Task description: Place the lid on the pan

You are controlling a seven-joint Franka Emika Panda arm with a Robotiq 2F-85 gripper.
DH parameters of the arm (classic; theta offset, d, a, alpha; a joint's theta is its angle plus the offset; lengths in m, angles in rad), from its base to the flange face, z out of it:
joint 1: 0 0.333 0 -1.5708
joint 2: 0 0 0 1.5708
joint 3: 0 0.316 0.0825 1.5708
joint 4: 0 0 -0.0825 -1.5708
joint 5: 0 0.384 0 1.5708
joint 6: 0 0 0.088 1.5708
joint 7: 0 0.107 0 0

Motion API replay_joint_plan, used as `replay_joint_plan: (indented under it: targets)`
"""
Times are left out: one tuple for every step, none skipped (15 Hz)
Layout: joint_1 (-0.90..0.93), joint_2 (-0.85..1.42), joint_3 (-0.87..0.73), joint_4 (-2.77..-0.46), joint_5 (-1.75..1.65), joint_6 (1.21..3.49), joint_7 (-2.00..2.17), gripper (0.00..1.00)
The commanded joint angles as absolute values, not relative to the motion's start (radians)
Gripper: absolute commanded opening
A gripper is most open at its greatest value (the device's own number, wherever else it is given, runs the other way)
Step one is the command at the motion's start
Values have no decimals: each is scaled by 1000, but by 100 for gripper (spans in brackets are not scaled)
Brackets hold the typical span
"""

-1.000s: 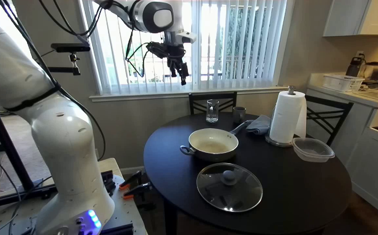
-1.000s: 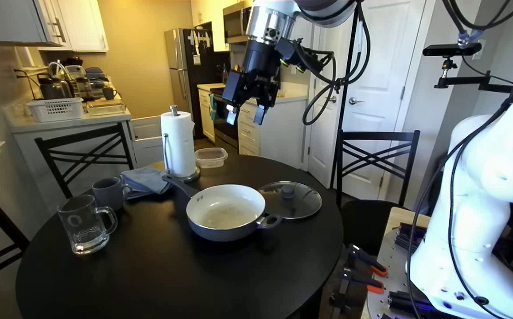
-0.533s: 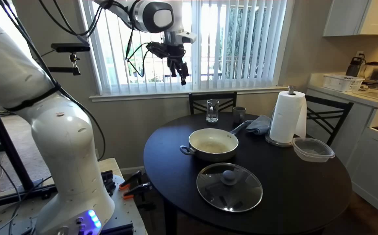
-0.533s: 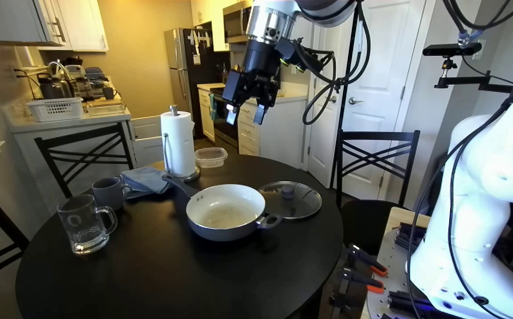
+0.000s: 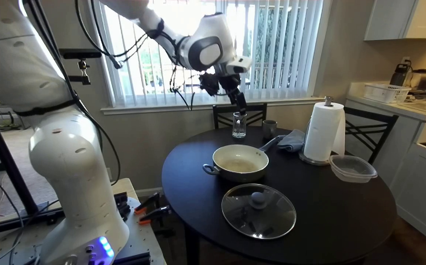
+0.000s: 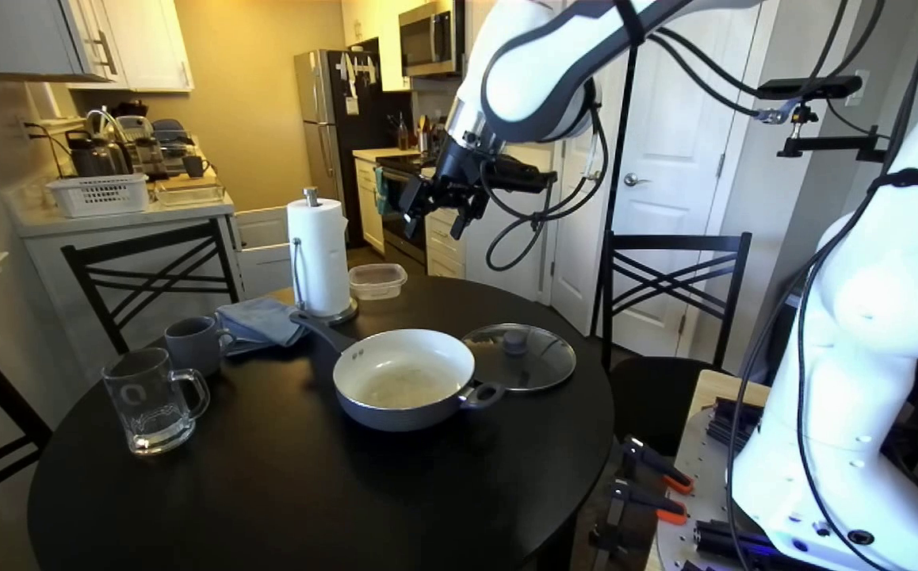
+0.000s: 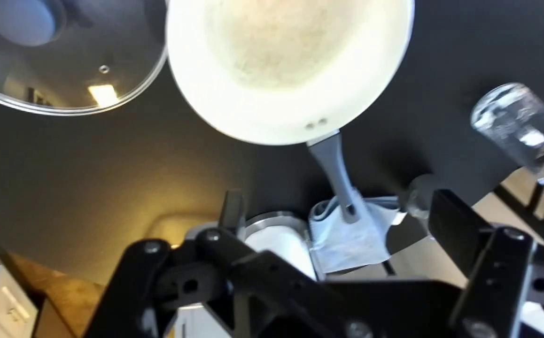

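Observation:
The round glass lid (image 5: 261,224) with its thin metal rim and knob lies flat on the dark table, knob up, in both exterior views (image 6: 542,369). The pan (image 5: 240,165) stands close beside it, uncovered, with its cream inside showing (image 6: 403,388). In the wrist view the lid (image 7: 74,70) is cut off at the upper left and the pan (image 7: 281,70) at the top. My gripper (image 7: 338,199) is open, with nothing between its fingers. It hangs well above the table, tilted, in both exterior views (image 5: 241,108) (image 6: 434,226), touching neither lid nor pan.
The pan's long handle reaches over a blue cloth (image 6: 257,325). A paper towel roll (image 5: 323,132) stands beside the cloth, and a clear plastic container (image 5: 352,169) is near it. A glass mug (image 6: 150,412) and a grey mug (image 6: 193,346) stand on the table by the window side.
The arm has swung outward over the table. In an exterior view the gripper moved right and down, and it is now more tilted. The lid and the pan have not moved.

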State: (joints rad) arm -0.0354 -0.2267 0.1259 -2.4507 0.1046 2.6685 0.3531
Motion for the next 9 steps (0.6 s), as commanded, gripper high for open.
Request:
replay_joint_plan:
  targets:
    - [-170,-98,104,-2468,-127,2820,532,100]
    - [-234,-72,116,-2479,-223,2826,600,100]
    - [-250,-48,93,-2486,-296,2827,654,100]
    - [-266,-31,80,-2501,-325,2820,682,100]
    - [-276,-8,67,-2514,-335,2828,696,100]
    - [-230,14,-1,-2528,-314,2830,694,100]
    - [-222,33,-21,-2536,-275,2829,682,100]
    - [-215,61,-51,-2526,-303,2797,767,100]
    - [-200,76,-75,-2527,-297,2796,795,100]
